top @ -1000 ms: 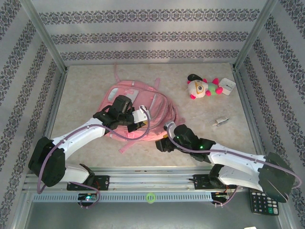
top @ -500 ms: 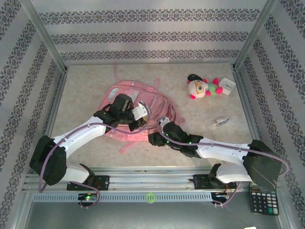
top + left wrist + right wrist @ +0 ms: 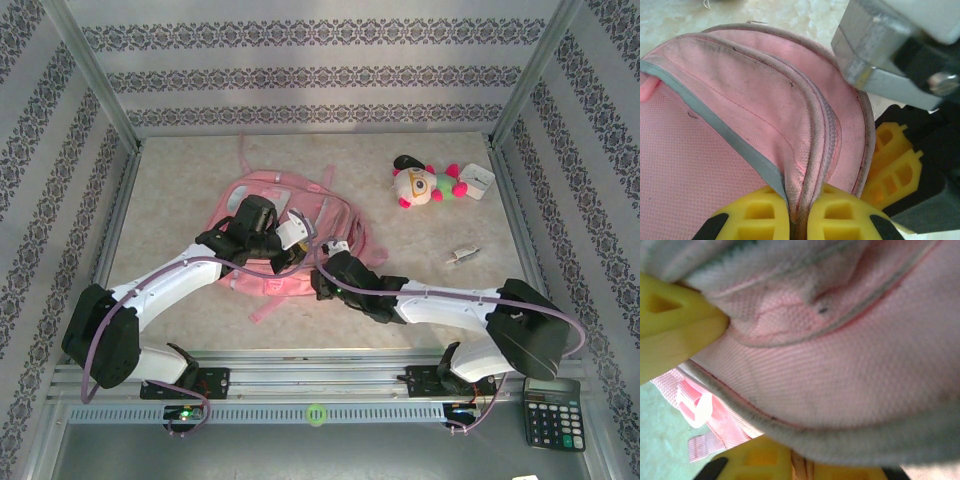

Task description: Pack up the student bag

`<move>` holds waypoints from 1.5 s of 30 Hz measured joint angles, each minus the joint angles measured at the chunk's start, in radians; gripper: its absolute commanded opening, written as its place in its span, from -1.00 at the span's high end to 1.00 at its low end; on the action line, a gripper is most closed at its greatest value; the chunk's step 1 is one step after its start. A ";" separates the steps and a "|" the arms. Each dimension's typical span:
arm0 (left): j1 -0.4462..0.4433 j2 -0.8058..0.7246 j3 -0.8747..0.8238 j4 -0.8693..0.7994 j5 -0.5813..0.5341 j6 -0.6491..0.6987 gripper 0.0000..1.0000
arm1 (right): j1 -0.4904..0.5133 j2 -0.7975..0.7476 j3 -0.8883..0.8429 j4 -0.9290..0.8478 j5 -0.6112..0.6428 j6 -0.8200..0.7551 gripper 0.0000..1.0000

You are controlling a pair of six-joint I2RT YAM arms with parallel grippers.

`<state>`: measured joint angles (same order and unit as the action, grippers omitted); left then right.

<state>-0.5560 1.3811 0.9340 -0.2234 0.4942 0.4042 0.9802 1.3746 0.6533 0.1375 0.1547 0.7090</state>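
Student bag (image 3: 265, 186) lies flat mid-table (image 3: 420, 250), between the two arms. The left claw (image 3: 799, 217) stays pinched on its zipper seam. The right claw (image 3: 320, 282), gaping beside the near corner a second ago, has slid in and is closing on the near edge. Once both sides are gripped, I reckon the opening can be pulled apart.

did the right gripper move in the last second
Yes, the right gripper moved left along the near edge of the soft pink fabric backpack, away from the black calculator.
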 measured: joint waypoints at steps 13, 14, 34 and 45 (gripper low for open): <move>0.000 0.000 0.024 -0.008 0.057 0.058 0.97 | -0.134 -0.163 -0.029 -0.128 -0.269 -0.008 0.69; 0.000 0.000 0.024 -0.011 0.063 0.058 0.97 | -0.134 -0.158 -0.023 -0.137 -0.276 -0.008 0.65; 0.009 0.012 0.024 -0.023 0.082 0.043 0.97 | -0.084 -0.042 0.171 -0.396 -0.094 0.000 0.33; 0.009 0.012 0.024 -0.023 0.082 0.039 0.97 | -0.042 -0.042 0.236 -0.520 0.012 -0.003 0.54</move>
<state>-0.5472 1.3933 0.9581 -0.2462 0.5762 0.4435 0.9386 1.3323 0.8890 -0.3828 0.1665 0.7063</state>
